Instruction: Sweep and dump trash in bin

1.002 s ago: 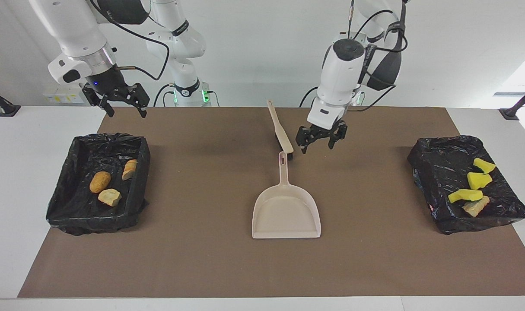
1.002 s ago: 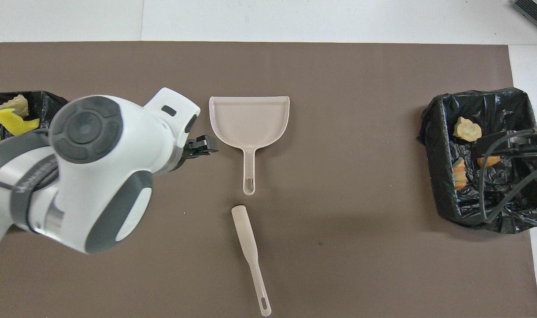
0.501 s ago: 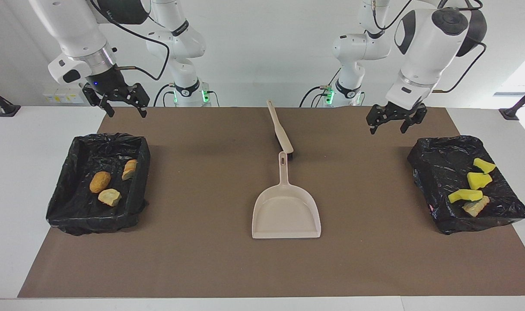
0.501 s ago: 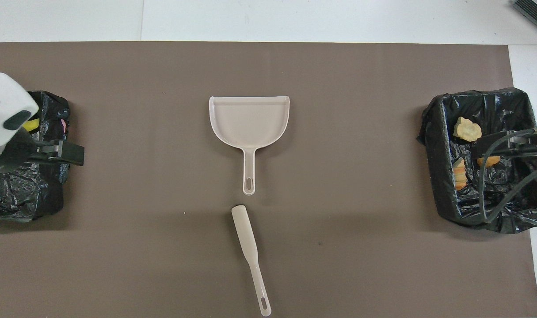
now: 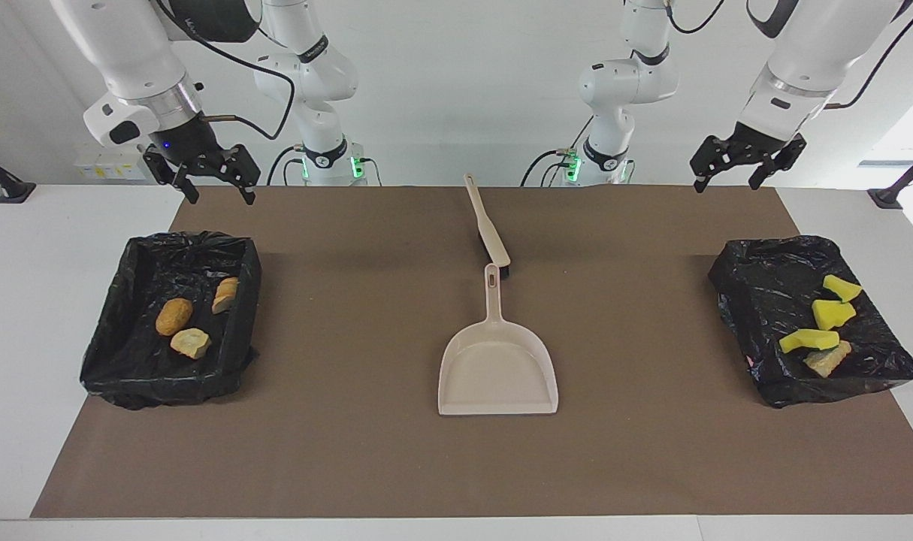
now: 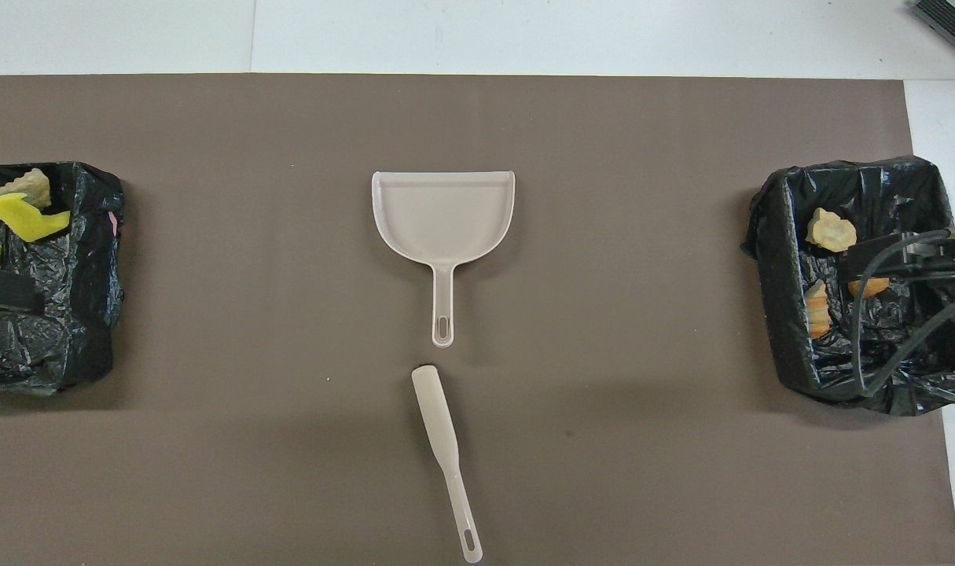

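Seven trash chunks (image 5: pixel 174 316) binned — task looks finished | my left gripper (image 5: pixel 749 161), right gripper (image 5: pixel 210 177) spread empty, raised | next: nothing below needs sweeping.

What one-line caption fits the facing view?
Trash sits in both lined bins; dustpan and brush lie mid-table, open left gripper and right gripper raised, empty.

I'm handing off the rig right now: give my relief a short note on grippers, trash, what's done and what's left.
Left gripper: open, empty, raised near the bin at its end.
Right gripper: open, empty, raised near the other bin.
Trash: three yellow scraps and one tan lump in the left arm's bin; three orange-tan lumps in the right arm's bin.
Dustpan empty, mid-mat; brush just nearer the robots.
Done: no trash visible on the mat.
Left: seemingly nothing.
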You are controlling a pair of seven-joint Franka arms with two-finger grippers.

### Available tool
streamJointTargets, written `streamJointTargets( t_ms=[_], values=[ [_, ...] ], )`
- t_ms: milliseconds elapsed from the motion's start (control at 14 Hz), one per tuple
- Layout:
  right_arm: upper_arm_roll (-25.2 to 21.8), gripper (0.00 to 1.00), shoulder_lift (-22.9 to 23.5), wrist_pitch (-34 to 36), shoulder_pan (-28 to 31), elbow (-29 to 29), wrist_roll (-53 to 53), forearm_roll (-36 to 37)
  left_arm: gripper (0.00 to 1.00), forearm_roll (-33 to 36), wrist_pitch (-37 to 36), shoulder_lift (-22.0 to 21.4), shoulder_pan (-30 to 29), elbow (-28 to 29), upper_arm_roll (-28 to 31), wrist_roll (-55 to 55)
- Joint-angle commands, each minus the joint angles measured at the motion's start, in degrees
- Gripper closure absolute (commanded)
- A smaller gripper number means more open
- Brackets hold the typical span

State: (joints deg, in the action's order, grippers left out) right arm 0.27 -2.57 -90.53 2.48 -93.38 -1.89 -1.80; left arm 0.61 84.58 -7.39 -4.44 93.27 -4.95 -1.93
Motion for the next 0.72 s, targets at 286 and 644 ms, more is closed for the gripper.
streamJointTargets(
  t_ms=[286,644],
  values=[
    [0.35,0.00,0.02,0.87,0.94,0.65,-0.66,0.22,0.00,-2.02,3.22,-4.21,-0.04,1.82,0.02,-0.36],
    [0.44,0.00,1.69,2.20,0.16,2.50,-1.36,0.22,0.00,-2.81,6.47,-3.42,0.84,2.61,-1.03,-4.57]
  ],
)
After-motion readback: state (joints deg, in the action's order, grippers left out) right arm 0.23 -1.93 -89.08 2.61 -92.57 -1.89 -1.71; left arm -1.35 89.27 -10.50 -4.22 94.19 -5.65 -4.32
